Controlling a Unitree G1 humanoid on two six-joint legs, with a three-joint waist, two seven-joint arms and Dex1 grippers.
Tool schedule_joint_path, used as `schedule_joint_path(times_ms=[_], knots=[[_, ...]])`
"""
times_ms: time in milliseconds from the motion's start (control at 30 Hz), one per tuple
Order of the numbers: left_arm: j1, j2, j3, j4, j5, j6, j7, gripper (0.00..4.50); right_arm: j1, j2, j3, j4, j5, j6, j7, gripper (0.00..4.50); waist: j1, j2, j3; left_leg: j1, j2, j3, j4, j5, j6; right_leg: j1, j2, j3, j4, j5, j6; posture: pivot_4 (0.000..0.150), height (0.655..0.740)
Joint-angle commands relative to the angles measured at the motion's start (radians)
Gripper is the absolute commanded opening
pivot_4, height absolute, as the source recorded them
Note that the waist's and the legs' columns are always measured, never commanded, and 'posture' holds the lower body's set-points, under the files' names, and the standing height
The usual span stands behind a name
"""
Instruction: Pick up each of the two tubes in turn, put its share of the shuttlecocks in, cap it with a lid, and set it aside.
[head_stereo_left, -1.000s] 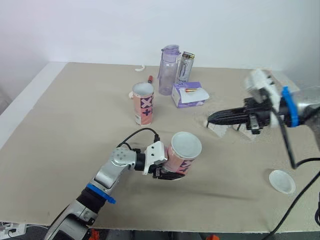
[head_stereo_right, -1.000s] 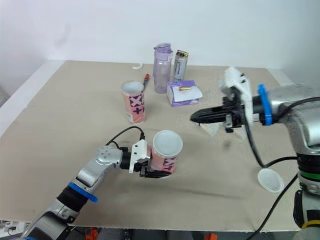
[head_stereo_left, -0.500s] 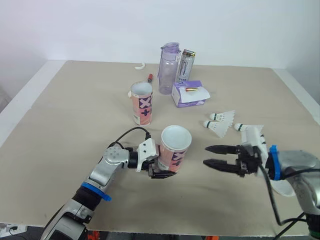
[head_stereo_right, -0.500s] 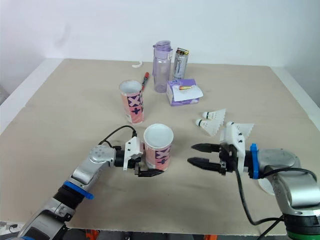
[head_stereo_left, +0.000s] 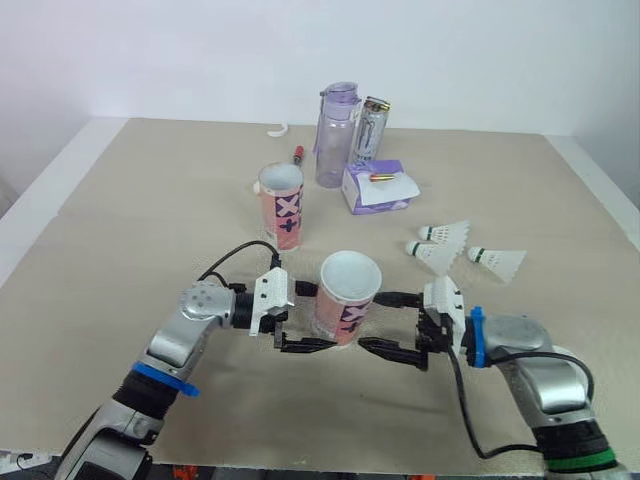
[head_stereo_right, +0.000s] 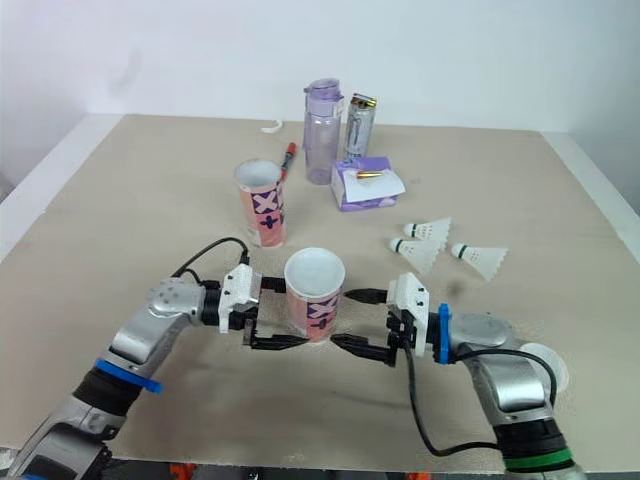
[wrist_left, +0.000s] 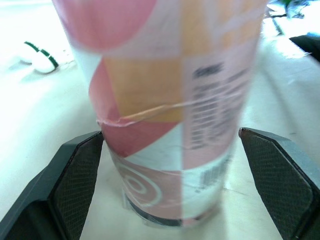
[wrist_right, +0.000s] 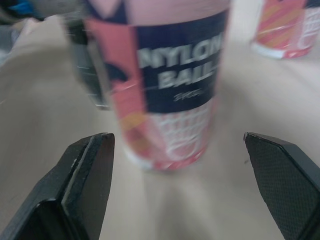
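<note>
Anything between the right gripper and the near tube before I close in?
Nothing visible. The open right gripper faces the near tube directly, with only bare table between them. The left gripper is on the tube's opposite side.

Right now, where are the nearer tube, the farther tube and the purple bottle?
nearer tube (head_stereo_left: 342, 312), left eye view, printed side wall.
farther tube (head_stereo_left: 284, 212), left eye view, printed side wall.
purple bottle (head_stereo_left: 334, 145), left eye view, clear body.

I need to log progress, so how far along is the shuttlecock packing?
Nothing looks finished yet: three shuttlecocks lie loose on the table. In hand: the near tube stands between the open left pincer and open right pincer. Still to do: filling and capping both; far tube and lid wait.
</note>
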Motion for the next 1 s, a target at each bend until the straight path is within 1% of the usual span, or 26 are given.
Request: schedule_joint_path(times_ms=[33,300,433,800,1000], knots=[[0.05,0.042,0.062,-0.076,-0.065,0.066,-0.001,4.5,-0.044,0.074,0.064,0.025,-0.034,-0.052,-0.047,4.44,-0.001,0.001,0.001,0.0,0.0,0.0,0.0,0.0,0.0,0.0,0.0,0.0,0.0,0.0,0.0,0.15,0.74],[0.088,0.084,0.091,-0.113,-0.066,0.075,-0.001,4.5,-0.091,0.125,0.118,0.045,-0.048,-0.048,-0.071,4.44,-0.001,0.002,0.001,0.001,0.001,0.0,0.0,0.0,0.0,0.0,0.001,0.0,0.001,0.001,-0.001,0.15,0.74],[0.107,0.095,0.097,-0.135,-0.069,0.077,0.003,4.5,-0.12,0.145,0.134,0.064,-0.053,-0.053,-0.078,4.44,-0.001,0.002,0.001,0.001,0.001,0.0,0.0,0.0,0.0,0.0,0.001,0.0,0.001,0.003,-0.005,0.15,0.74],[0.127,0.083,0.082,-0.155,-0.059,0.079,0.023,4.5,-0.182,0.198,0.175,0.132,-0.074,-0.084,-0.085,4.44,-0.002,0.002,0.001,0.002,0.002,0.0,0.001,0.001,-0.001,0.0,0.002,0.0,0.005,0.004,-0.006,0.15,0.74],[0.137,0.091,0.085,-0.159,-0.053,0.071,0.024,4.5,-0.185,0.193,0.174,0.152,-0.074,-0.099,-0.072,4.44,-0.003,0.002,0.001,0.003,0.002,0.0,0.002,0.001,-0.001,0.0,0.002,0.001,0.008,0.003,-0.007,0.15,0.74]])
